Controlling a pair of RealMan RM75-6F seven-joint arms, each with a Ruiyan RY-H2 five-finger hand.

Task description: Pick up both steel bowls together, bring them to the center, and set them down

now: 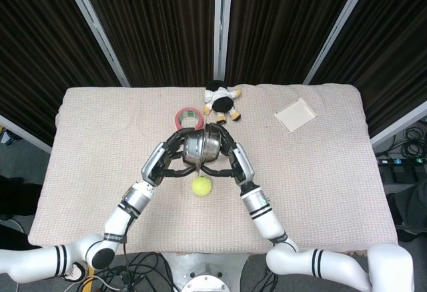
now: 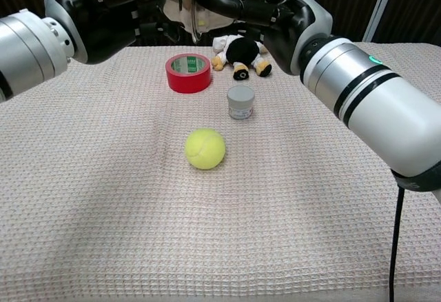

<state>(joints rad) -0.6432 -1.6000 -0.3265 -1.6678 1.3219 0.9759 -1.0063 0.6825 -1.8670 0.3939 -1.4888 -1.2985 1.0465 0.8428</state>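
Above the middle of the beige waffle-weave cloth-covered table [image 1: 320,172], the left hand [image 1: 175,151] and the right hand [image 1: 227,153] are each grasping a shiny round steel bowl, the left bowl [image 1: 193,148] and the right bowl [image 1: 212,145] pressing together rim to rim in the air. They are hovering over the small grey lidded jar [image 2: 240,102], with the yellow tennis ball [image 2: 204,148] lying just nearer the robot. The red tape roll [image 2: 187,72], the black-and-white plush toy [image 2: 240,50] and a white square pad [image 1: 295,115] are sitting farther back.
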